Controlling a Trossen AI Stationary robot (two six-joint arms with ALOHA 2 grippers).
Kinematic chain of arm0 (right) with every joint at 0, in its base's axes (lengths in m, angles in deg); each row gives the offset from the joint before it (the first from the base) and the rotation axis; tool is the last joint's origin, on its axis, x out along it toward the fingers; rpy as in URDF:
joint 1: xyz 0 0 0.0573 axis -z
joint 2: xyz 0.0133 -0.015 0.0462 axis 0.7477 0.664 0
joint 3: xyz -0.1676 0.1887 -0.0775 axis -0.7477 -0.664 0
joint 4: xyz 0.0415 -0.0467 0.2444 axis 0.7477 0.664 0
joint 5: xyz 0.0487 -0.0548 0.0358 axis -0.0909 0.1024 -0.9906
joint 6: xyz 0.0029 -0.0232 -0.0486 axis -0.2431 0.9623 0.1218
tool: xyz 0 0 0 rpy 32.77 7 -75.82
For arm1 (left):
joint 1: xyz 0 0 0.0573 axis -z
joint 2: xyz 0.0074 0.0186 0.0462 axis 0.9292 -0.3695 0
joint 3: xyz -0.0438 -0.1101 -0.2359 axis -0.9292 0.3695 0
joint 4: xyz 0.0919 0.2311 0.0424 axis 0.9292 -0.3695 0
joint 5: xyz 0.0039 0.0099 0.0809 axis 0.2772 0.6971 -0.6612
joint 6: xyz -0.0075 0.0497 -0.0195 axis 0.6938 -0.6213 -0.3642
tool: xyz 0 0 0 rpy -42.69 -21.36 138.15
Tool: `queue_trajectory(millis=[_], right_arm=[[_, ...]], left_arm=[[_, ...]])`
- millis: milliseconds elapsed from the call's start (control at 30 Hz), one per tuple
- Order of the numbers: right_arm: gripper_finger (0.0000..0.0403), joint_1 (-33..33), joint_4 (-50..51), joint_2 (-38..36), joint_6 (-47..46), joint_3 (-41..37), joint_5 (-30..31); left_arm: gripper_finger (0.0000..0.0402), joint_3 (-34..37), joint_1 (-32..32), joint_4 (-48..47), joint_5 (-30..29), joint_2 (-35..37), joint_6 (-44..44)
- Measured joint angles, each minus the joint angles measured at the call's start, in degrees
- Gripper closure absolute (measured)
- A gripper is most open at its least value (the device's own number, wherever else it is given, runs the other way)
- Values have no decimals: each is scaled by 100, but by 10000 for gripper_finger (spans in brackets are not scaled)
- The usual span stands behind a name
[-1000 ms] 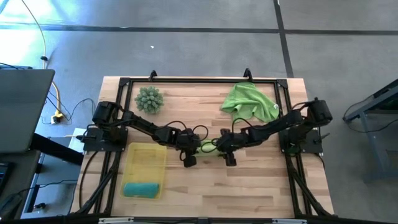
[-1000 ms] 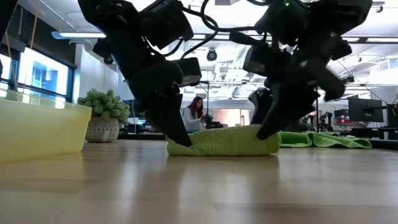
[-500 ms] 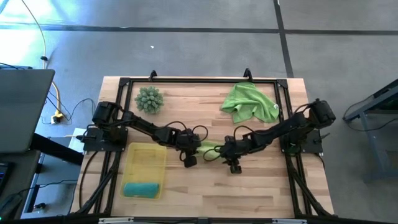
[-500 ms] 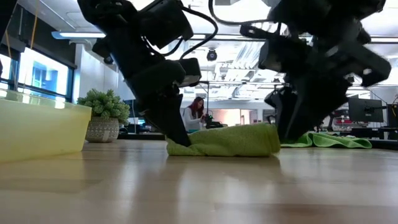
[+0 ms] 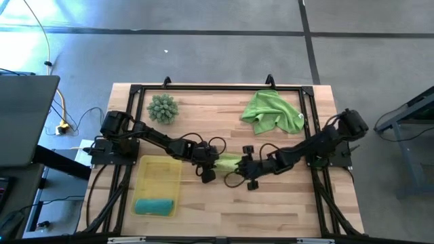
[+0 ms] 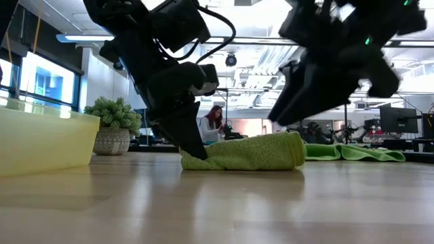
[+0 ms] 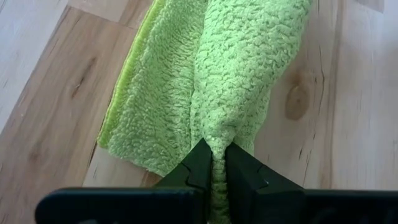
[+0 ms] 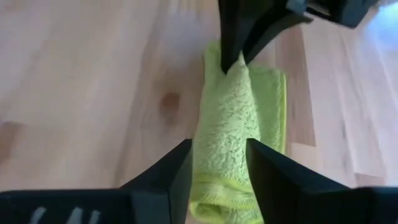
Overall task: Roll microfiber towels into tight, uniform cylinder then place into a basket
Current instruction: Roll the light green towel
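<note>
Mid-desk (image 5: 271,196), the lime roll (image 5: 229,161) lies flat between both arms, rolled but with a loose flap still showing beside it in the left wrist view. Left end effector (image 5: 206,172) is clamped nearly shut on one end of the roll, fingers (image 7: 200,163) pinching a tuft of cloth; likely an anchor so the roll can't unwind or slide. Right end effector (image 5: 249,173) sits at the opposite end, fingers (image 8: 177,163) partly open and raised clear above the roll. Looks like it's set up to grab that end so both arms can lift the cylinder level. Basket (image 5: 146,169) is just left of the left end effector, near the front edge, with the teal roll (image 5: 154,205) already in its near end, so there's room beside it. Second lime towel (image 5: 271,112) lies crumpled at back right, not yet rolled. Potted plant (image 5: 163,108) at back left is well clear. Risk: flap unrolling on lift.
</note>
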Motion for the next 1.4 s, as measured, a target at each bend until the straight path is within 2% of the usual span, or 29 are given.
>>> queue_trajectory(millis=[200,333,433,700,767,933,1133,1267,1400], right_arm=[[196,227,-205,608,-70,0,-198],[191,261,-129,765,-829,0,-205],[222,190,-96,778,-1098,0,-196],[375,62,-102,778,-2035,2,-375],[393,85,-53,776,-2202,11,-497],[386,186,133,751,-2871,-89,-797],[398,245,-39,723,-3604,-413,-1271],[395,246,-116,721,-3664,-468,-1313],[395,246,-190,727,-3644,-487,-1328]], left_arm=[[380,0,0,-4,3,0,4],[380,0,2,-13,11,0,55],[380,0,2,1,53,0,162],[380,0,55,36,391,0,982],[380,4,94,125,428,-4,1003],[362,-11,144,242,521,79,341],[312,-37,138,210,64,328,-1066],[285,-44,167,251,60,604,-1974],[276,-44,426,288,153,675,-2588]])
